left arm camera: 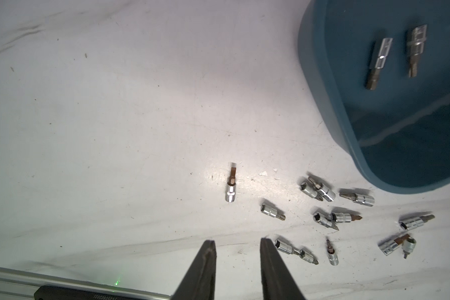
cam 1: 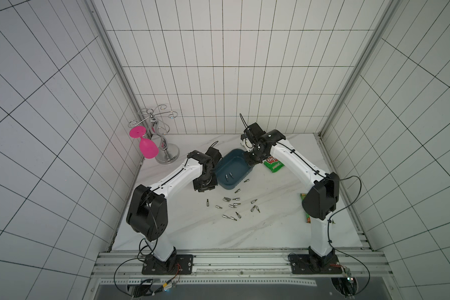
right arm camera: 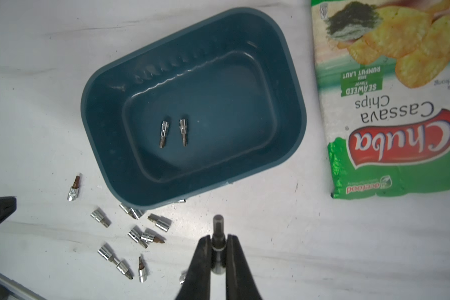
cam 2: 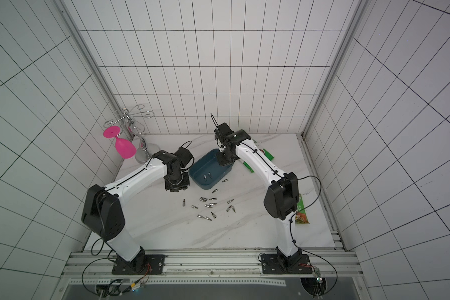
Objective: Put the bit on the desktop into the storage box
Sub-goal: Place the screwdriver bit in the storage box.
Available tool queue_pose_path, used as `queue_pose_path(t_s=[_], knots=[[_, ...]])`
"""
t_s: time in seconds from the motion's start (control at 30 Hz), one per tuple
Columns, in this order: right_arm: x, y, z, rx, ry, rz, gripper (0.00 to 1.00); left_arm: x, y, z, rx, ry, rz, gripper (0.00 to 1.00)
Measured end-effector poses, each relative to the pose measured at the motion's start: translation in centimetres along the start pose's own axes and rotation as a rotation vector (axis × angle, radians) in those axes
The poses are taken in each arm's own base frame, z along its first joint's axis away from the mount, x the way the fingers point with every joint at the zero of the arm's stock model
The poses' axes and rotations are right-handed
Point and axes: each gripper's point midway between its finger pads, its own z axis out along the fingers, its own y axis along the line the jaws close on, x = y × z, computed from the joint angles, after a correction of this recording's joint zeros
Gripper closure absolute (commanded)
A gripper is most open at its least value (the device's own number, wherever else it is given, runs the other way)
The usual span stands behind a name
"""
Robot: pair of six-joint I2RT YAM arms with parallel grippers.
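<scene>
Right gripper (right arm camera: 218,237) pinches a bit (right arm camera: 217,222), long axis pointing out between the jaws

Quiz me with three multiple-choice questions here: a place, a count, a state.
1. Relative to the storage box, the chips bag lies: A inside it; B beside it on the desktop; C under it.
2. Bits inside the storage box: A none; B five; C two.
3. The right hand is: A shut on a bit; B open, empty; C out of sight.
Answers: B, the bag lies flat next to the box; C, two rest on its floor; A, a bit is clamped in it.
</scene>
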Motion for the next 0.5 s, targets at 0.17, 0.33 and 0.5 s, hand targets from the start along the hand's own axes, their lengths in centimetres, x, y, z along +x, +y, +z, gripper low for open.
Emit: queue_pose_path(t_s=[0.17, 0.33, 0.5], knots=[[-1.7, -0.3, 3.4, -0.012, 0.023, -0.036, 1.0, 0.1, 0.3, 0.8, -0.01, 0.003, -0.005, 0.66], [-2.2, -0.3, 7.1, -0.032, 0.061, -0.061, 1.0, 0.7, 0.8, 2.6, -0.026, 0.031, -0.023, 0.64], [-2.1, -0.2, 10.0, -0.054, 0.088, -0.072, 1.0, 1.5, 1.7, 4.9, -0.049, 0.084, -0.051, 0.62]])
